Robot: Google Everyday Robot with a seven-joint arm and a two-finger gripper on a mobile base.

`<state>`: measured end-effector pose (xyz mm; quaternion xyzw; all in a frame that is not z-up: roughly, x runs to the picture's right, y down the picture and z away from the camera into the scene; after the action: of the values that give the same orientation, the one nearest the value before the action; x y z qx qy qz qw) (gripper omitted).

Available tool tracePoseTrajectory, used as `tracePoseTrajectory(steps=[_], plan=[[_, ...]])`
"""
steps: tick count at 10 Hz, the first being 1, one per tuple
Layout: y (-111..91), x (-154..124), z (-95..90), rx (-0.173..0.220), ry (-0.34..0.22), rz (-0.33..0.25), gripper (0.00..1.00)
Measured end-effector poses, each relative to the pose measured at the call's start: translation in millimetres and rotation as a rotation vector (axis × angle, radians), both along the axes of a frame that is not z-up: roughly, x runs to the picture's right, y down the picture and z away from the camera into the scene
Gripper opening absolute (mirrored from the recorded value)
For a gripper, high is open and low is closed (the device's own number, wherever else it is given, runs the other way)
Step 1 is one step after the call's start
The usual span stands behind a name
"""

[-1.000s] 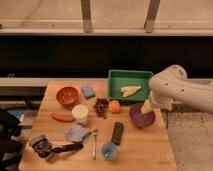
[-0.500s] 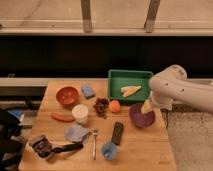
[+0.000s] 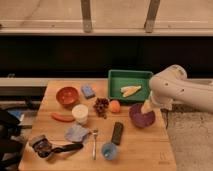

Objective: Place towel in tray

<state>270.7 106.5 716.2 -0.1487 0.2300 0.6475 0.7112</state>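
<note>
At the near edge of the light wooden table (image 3: 145, 155) stand a small blue cup (image 3: 109, 150) and a black-handled tool (image 3: 56, 149), with a silver fork (image 3: 94, 143) between them. Just behind lies the crumpled grey-blue towel (image 3: 77, 133), flat on the wood. Its longer side runs roughly left to right, and it is well apart from the tray. A black oblong bar (image 3: 117, 133) lies to its right. Farther back are a white cup (image 3: 80, 112), an orange fruit (image 3: 115, 106) and a purple bowl (image 3: 140, 118). The gripper (image 3: 146, 107) of the white arm hangs over this bowl's right rim; whether it is grasping anything I cannot tell. At the far side sits the green rectangular plastic tray (image 3: 116, 79), holding pale yellow pieces (image 3: 131, 90).
</note>
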Motion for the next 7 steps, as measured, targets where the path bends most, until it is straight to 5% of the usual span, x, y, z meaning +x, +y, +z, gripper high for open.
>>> tracePoseTrajectory(steps=[4,7], plan=[[-6,-8,1.9,0.018,-0.011,-0.032,0.79],[-16,-56,8.2,0.033,-0.092,-0.122,0.79]])
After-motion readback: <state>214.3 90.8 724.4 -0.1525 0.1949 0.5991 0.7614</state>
